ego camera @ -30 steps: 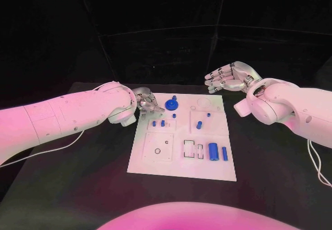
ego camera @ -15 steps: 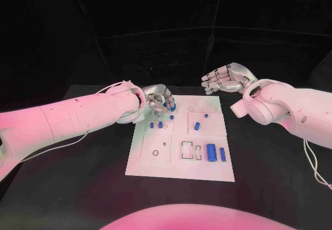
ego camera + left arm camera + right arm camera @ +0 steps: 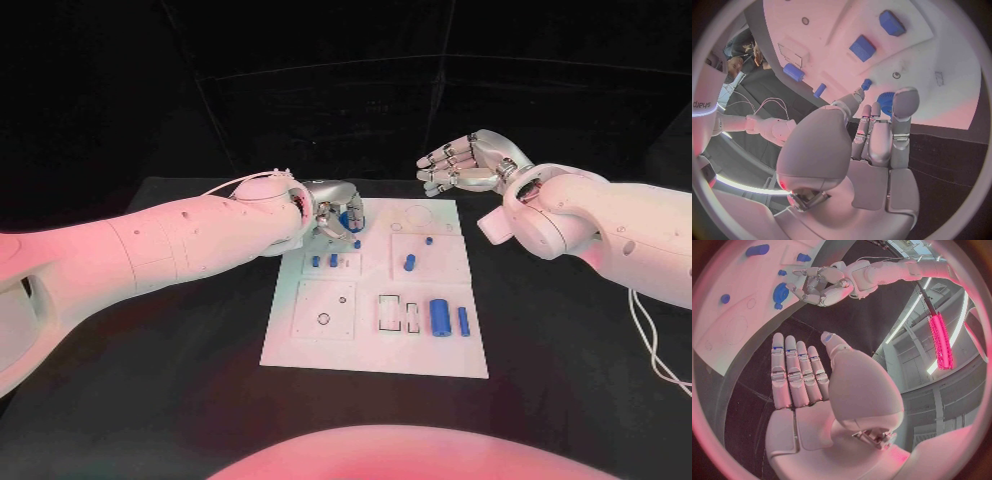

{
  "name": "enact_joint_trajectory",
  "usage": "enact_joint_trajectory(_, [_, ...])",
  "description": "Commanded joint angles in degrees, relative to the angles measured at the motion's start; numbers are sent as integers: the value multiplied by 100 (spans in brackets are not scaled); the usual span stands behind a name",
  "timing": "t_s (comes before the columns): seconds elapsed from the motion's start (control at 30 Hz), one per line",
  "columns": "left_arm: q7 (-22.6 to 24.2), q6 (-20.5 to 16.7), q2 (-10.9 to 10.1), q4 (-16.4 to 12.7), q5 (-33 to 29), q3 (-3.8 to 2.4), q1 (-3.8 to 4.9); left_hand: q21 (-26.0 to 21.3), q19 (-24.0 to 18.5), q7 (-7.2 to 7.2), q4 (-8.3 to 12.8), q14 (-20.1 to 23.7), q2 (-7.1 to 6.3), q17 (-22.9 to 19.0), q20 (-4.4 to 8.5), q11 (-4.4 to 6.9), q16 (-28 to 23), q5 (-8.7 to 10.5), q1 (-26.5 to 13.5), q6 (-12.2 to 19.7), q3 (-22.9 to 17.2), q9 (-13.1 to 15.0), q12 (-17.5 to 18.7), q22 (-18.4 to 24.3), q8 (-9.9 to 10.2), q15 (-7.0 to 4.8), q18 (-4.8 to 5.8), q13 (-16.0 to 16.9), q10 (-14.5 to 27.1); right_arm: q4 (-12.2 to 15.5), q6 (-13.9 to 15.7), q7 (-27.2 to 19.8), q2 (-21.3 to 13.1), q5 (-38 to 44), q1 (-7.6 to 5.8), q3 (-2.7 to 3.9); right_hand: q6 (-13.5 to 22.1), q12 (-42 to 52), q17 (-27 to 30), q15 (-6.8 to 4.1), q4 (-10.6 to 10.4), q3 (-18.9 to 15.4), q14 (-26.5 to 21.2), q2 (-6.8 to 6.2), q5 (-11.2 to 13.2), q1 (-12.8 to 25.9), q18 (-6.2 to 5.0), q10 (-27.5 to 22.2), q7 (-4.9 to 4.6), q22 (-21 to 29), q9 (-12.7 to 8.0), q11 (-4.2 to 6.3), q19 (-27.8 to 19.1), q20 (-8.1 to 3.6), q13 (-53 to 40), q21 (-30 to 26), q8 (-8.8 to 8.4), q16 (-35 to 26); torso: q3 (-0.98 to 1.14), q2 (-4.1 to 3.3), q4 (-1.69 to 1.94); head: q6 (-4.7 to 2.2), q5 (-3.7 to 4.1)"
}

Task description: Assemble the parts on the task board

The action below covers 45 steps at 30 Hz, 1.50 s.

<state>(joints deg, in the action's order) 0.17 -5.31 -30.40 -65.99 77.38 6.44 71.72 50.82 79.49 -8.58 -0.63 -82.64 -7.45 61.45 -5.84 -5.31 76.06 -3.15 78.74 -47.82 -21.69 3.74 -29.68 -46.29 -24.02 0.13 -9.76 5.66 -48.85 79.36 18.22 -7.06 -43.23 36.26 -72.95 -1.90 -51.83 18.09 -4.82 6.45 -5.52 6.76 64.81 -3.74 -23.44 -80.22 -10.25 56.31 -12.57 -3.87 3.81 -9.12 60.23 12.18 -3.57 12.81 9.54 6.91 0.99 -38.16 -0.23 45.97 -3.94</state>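
Reaching over the far left corner of the task board (image 3: 378,300), my left robot hand (image 3: 336,208) hung above the blue gear-like part (image 3: 887,102).

The gear lay just under and ahead of my fingertips (image 3: 904,100), fingers extended and close together; I could not tell whether they touched or pinched it. My left robot hand was much the nearer; my right robot hand (image 3: 469,160) hovered beyond the far right corner, well apart, fingers loosely curled and holding nothing. Blue parts counted in the head view: one gear, two small pegs (image 3: 325,260) side by side, one peg (image 3: 410,263) mid-board, two dot-like pieces (image 3: 430,241), two upright-lying cylinders (image 3: 440,319), long axes running along the board toward me. One white board on the black tabletop (image 3: 188,350).
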Motion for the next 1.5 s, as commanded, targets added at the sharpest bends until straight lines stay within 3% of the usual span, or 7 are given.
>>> enact_joint_trajectory(0.03, [97,169,74,87,411,2,0,49,44,5,13,-60,-42,-2,10,2,40,-14,-45,-50,34,-7,43,-28,44,3,121,-24,-42,-3,22,-82,12,44,-12,4,-21,-20,5,-4,-8,40,30,40,0,9,-23,24,-5,4,-8,4,31,9,7,-35,-37,-20,-1,7,-3,8,10])
enact_joint_trajectory(0.5, [99,378,206,186,446,46,-17,213,130,32,45,-110,-19,-32,33,27,59,-16,-63,-184,50,2,69,-212,131,-20,155,-101,-181,-12,20,-75,34,71,-12,4,-24,-26,14,-4,-6,48,35,35,-14,14,-22,27,-6,4,-8,3,35,9,7,-43,-42,-27,4,8,10,25,25])
enact_joint_trajectory(0.8, [-44,521,279,290,447,52,-34,256,157,48,88,-126,39,-61,55,55,66,-18,-36,-277,8,3,57,-269,196,-43,164,-129,-353,-14,25,-81,36,78,-12,4,-24,-26,14,-4,-6,48,35,35,-14,14,-22,27,-6,4,-8,3,35,9,7,-43,-42,-27,4,6,-1,29,31])
enact_joint_trajectory(1.5, [11,483,404,452,448,51,-97,364,196,57,93,-141,84,-77,72,70,77,-14,-61,-364,-25,6,75,-396,237,-58,187,-153,-442,-18,-11,-63,73,167,-12,5,-31,-33,24,-5,-3,61,44,34,-23,18,-22,34,-7,4,-7,3,42,9,6,-53,-46,-33,3,9,5,41,68])
